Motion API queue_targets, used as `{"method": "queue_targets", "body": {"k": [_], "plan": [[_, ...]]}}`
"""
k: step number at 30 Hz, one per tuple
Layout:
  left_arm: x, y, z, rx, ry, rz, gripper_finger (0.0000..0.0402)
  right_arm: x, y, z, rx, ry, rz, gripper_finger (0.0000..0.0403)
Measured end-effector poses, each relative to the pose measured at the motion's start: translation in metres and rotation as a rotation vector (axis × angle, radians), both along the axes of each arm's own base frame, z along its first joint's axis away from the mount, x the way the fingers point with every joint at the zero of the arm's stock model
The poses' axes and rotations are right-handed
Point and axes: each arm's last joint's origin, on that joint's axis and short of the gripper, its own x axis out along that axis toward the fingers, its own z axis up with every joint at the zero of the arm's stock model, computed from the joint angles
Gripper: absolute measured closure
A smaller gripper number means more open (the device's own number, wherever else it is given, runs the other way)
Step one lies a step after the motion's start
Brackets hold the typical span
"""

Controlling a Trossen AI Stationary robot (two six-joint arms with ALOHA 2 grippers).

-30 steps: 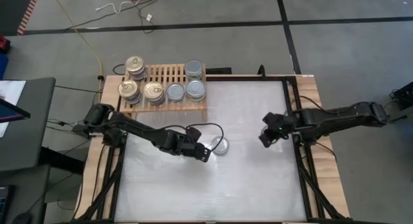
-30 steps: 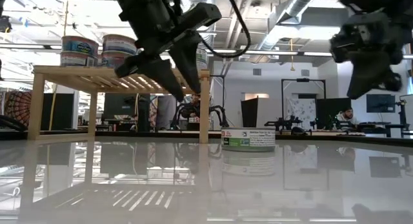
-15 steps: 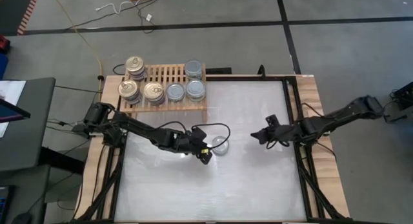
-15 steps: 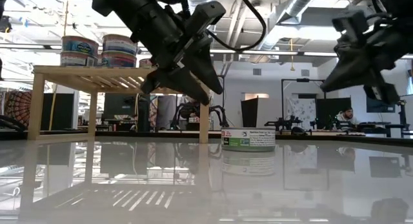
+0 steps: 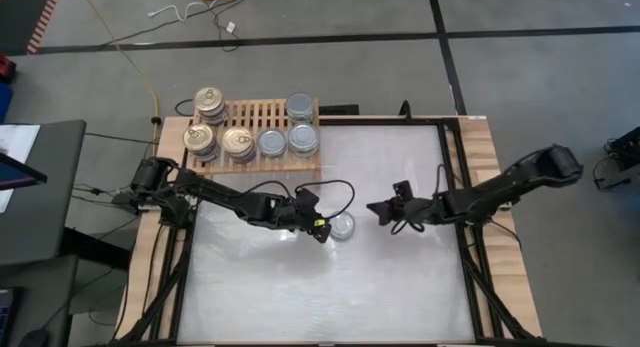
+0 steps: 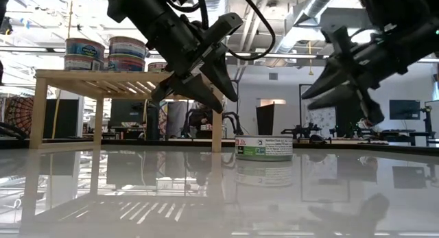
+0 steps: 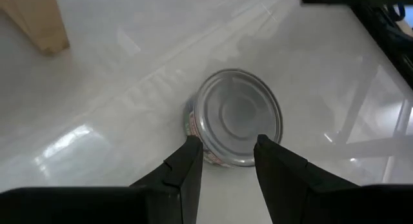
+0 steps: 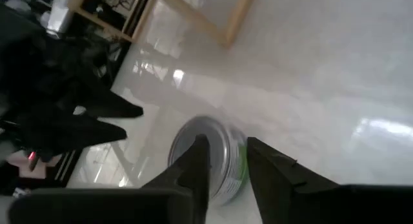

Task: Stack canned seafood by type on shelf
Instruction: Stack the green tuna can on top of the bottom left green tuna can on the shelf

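- One tin (image 5: pixel 342 225) with a plain silver top stood alone on the white table (image 5: pixel 400 287), well in front of the shelf (image 5: pixel 262 117) and just off its right end.
- Its side label showed green and white in the low view (image 6: pixel 263 148).
- Left gripper (image 5: pixel 318 227) hung just beside that tin on the side nearer the shelf's left end, fingers apart by a narrow gap and holding nothing.
- From the left wrist, both fingers (image 7: pixel 184 169) pointed at the tin (image 7: pixel 237 124), their tips at its near edge but not around it.
- Right gripper (image 5: pixel 378 211) reached in from the opposite side of the tin, near it but apart, above the table.
- Its fingers (image 8: pixel 195 161) also stood slightly apart and empty, aimed at the tin (image 8: pixel 210 156); the left gripper (image 8: pixel 122 121) showed beyond.
- In the low view the left gripper (image 6: pixel 209 94) hovered above and left of the tin, the right gripper (image 6: pixel 322 84) above and right of it, neither touching.
- Six stacks or single tins sat on the shelf: gold-topped ones (image 5: pixel 209 99) toward its left end, silver-topped ones (image 5: pixel 300 107) toward its right.
- Front row held two gold tops (image 5: pixel 237 141) and two silver tops (image 5: pixel 271 141).
- Shelf's back middle slats were bare.
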Motion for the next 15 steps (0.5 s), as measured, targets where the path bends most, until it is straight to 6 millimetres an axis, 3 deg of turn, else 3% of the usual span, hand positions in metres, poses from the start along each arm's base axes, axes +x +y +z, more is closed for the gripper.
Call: {"method": "queue_targets", "body": {"k": [8, 15], "plan": [[0.0, 0.0, 0.0, -0.023, -0.007, 0.015, 0.0269, 0.021, 0.007, -0.027, 0.121, 0.005, 0.06, 0.0232], [0.0, 0.0, 0.0, -0.086, -0.026, 0.069, 0.0269, 0.044, 0.007, -0.034, 0.18, 0.071, 0.144, 0.0233]]}}
